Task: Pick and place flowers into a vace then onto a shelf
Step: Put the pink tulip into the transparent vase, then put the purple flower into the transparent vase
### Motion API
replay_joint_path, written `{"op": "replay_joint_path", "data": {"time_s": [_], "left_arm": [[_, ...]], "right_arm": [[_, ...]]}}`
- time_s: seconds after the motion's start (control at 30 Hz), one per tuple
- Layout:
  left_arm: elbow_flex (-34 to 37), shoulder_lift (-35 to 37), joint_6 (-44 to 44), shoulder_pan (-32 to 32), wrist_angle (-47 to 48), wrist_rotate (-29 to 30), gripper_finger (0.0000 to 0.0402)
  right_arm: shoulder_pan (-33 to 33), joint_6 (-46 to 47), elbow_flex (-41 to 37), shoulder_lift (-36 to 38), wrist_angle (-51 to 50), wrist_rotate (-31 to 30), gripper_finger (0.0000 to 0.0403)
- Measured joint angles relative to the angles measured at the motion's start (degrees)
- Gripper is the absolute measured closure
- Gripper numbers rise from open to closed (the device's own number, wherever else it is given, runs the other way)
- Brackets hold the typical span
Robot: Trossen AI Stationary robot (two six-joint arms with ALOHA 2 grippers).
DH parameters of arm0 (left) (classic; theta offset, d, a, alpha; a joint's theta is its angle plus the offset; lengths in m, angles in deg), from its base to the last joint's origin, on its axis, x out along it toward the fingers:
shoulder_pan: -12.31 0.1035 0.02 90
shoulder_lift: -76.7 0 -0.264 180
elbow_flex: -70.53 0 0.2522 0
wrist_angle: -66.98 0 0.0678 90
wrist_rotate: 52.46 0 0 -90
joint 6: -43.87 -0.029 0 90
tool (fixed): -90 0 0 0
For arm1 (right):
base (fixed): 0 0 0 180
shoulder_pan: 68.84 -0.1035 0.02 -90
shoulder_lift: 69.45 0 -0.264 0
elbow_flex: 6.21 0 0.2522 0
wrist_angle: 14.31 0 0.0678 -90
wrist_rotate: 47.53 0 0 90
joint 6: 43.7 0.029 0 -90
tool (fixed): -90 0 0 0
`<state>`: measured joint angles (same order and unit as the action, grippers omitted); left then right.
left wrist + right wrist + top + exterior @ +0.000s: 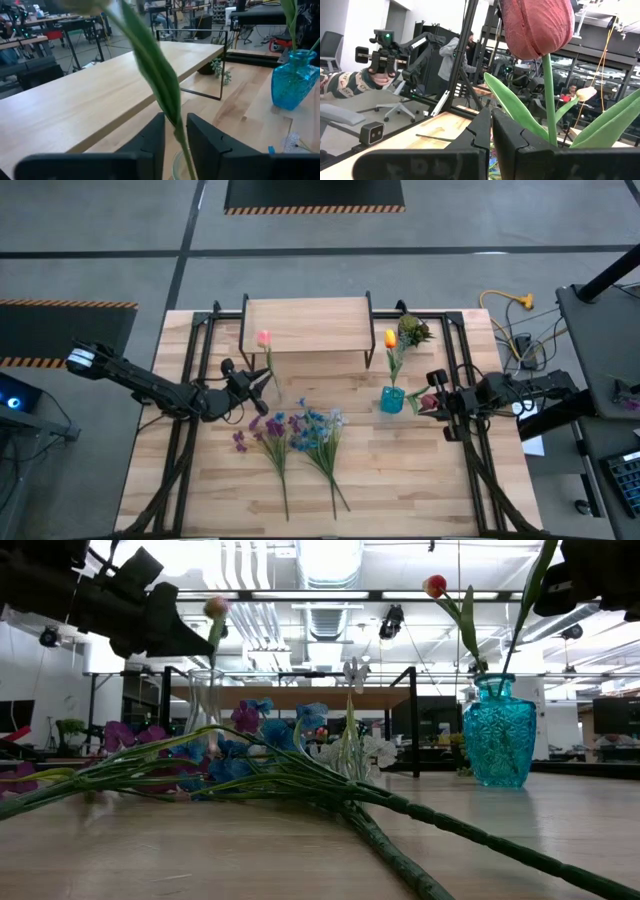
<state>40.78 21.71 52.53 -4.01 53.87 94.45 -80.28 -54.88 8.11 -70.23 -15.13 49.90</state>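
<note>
Near edge of the table [420, 490]: loose flowers [295, 435] lie flat in a fan, purple blooms to the left, blue in the middle, white to the right, stems running toward the near edge and crossing. In the low view they fill the foreground, stems overlapping.

Mid table, left side: left gripper [262, 381] is at a pink tulip [264, 338] whose stem stands in a clear glass vase [205, 700]. Left wrist view shows the stem and a long leaf passing between the fingers [150, 140], with a slight gap on each side; fingers a little apart, stem not clearly pinched. The vase's rim shows just under the fingers.

Mid table, right side: teal glass vase [392, 399] stands upright on the table, an orange tulip [390, 338] already in it. Right gripper [436, 404] is just beside that vase, with a dark red tulip [536, 25] at its tip. Right wrist view: fingers [482, 135] pressed together; bloom and green leaves rise just beyond them. Can't see the stem in the grip itself.

Far side: the shelf [305, 325] sits at the back middle of the table, light wood top bare. A short green spiky sprig [413, 331] lies just off its right end.

Beyond the table, the right wrist view shows a person [455, 55] standing in the room.
</note>
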Motion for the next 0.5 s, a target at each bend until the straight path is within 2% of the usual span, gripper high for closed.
{"op": "replay_joint_path", "data": {"time_s": [0.23, 0.5], "left_arm": [[-1.8, 0.0, -4.5, -0.2, 0.3, 0.0, 0.0279], [-10.6, 0.0, -17.1, -0.8, 1.4, 0.1, 0.0256]], "right_arm": [[0.0, 0.0, 0.0, 0.0, 0.0, 0.0, 0.0394], [0.0, 0.0, 0.0, 0.0, 0.0, 0.0, 0.0394]]}}
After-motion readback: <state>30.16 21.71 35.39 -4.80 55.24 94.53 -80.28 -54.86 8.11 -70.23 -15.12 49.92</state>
